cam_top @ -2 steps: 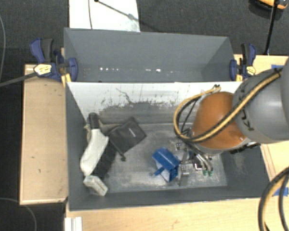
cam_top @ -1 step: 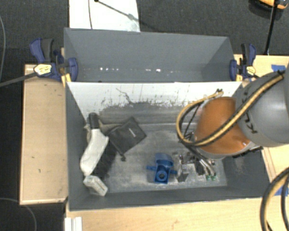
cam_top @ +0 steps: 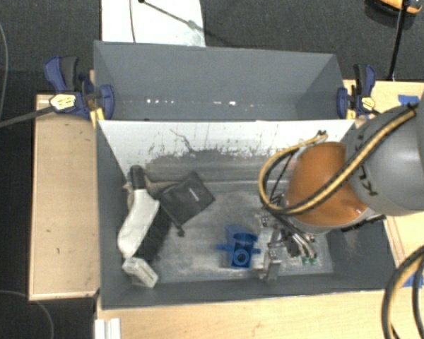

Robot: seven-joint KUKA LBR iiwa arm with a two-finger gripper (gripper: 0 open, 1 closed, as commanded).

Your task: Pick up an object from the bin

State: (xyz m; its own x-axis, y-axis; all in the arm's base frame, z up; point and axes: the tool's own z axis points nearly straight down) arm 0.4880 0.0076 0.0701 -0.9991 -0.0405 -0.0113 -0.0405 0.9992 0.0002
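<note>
Hanging low at the bin's [cam_top: 219, 83] front right, the gripper [cam_top: 272, 263] sits just right of a small blue plastic piece [cam_top: 238, 248], a blocky part with a round end, lying on the floor near the front wall. The piece is beside the gripper, close to or touching its left edge, and I cannot tell which. Nothing can be seen clamped in the gripper, and whether it is open or closed cannot be made out, since its metal parts blur together under the orange cover [cam_top: 325, 186]. That cover and the looped cables [cam_top: 270, 182] hide the wrist and the floor behind it. The grey arm [cam_top: 403, 168] is cut off at the right. Well apart, at the left, lie a white bottle [cam_top: 136, 224] and a flat black pad [cam_top: 188, 197]. The bottle partly covers a dark thing I cannot identify.
</note>
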